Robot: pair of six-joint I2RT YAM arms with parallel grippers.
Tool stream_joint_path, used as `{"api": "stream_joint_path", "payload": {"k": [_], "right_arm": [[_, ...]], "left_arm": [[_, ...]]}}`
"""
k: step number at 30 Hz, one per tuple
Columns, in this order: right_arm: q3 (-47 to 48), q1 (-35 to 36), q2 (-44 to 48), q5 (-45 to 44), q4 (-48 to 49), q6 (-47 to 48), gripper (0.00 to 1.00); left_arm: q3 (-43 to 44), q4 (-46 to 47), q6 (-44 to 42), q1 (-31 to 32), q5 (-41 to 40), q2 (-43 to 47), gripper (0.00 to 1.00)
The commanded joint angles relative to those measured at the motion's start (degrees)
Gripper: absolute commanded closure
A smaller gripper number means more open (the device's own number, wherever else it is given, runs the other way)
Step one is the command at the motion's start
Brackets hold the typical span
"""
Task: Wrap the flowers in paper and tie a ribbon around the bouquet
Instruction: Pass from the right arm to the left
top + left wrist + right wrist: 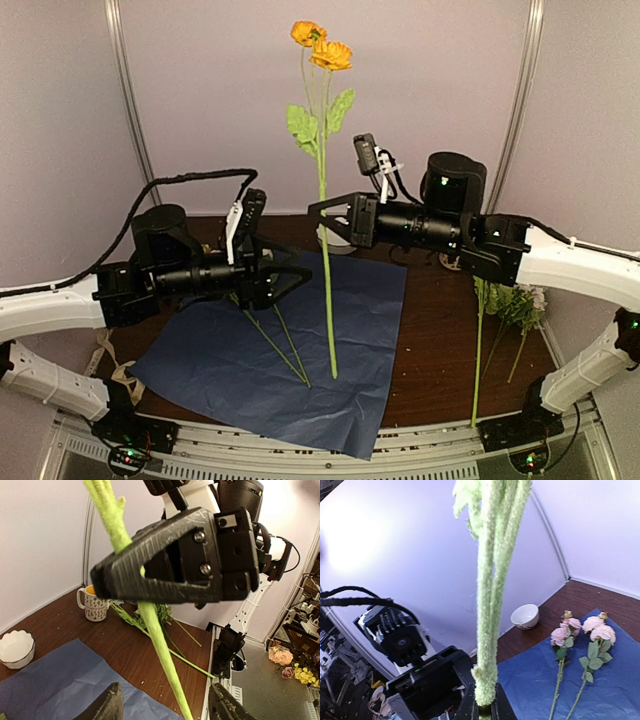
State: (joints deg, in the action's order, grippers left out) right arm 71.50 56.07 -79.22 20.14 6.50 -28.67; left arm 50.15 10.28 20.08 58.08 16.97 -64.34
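Observation:
My right gripper [322, 214] is shut on the long green stem [327, 300] of an orange flower [322, 45] and holds it upright over the dark blue paper [350, 400]. In the right wrist view the stem [490, 605] rises straight out of the shut jaws [485, 711]. My left gripper [304, 277] is open lower down; in the left wrist view that stem [159, 645] passes between its spread fingertips [109, 705] without touching them. Two pink roses [565, 630] lie on the paper. A beige strip, probably the ribbon [118, 372], hangs at the table's left edge.
More green-stemmed flowers [512, 305] lie on the brown table [440, 340] to the right of the paper. A patterned mug [95, 605] and a white bowl [16, 648] stand near the back wall. The arm bases sit along the near rail [320, 450].

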Motion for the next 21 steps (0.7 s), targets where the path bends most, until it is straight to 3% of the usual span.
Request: {"api": "stream_joint_path", "payload": {"k": [1, 4, 6, 7, 11, 13, 19, 21], "right_arm": [[3.71, 2.73, -2.74, 2.66, 4.58, 0.19, 1.00], [4.16, 3.55, -3.76, 3.62, 5.09, -0.37, 1.00], [4.17, 3.75, -3.83, 3.67, 5.26, -0.61, 1.00], [4.14, 3.78, -3.98, 3.74, 5.39, -0.79, 1.00], [4.32, 3.98, -4.71, 4.42, 5.80, -1.60, 1.00], [4.26, 3.98, -4.86, 4.48, 5.88, -1.88, 1.00], [4.70, 3.96, -4.54, 2.36, 2.99, -0.09, 1.00], [4.63, 3.79, -3.68, -0.68, 0.54, 1.36, 0.92]], "left_arm": [[-0.42, 8.92, 0.65, 0.19, 3.98, -1.48, 0.42], [-0.40, 8.65, 1.17, 0.19, 1.61, -1.76, 0.55], [-0.63, 8.49, 1.28, 0.19, -0.08, -1.64, 0.77], [-0.85, 8.74, 1.35, 0.23, -0.55, -1.59, 0.82], [-0.91, 9.77, 1.81, 0.19, 0.18, -2.20, 0.85], [-0.67, 10.03, 2.39, 0.19, 0.69, -2.57, 1.00], [-1.69, 12.30, 5.92, 0.18, 0.89, -2.60, 1.00], [-2.86, 13.13, 8.02, 0.10, -1.52, -1.76, 1.00]]}}
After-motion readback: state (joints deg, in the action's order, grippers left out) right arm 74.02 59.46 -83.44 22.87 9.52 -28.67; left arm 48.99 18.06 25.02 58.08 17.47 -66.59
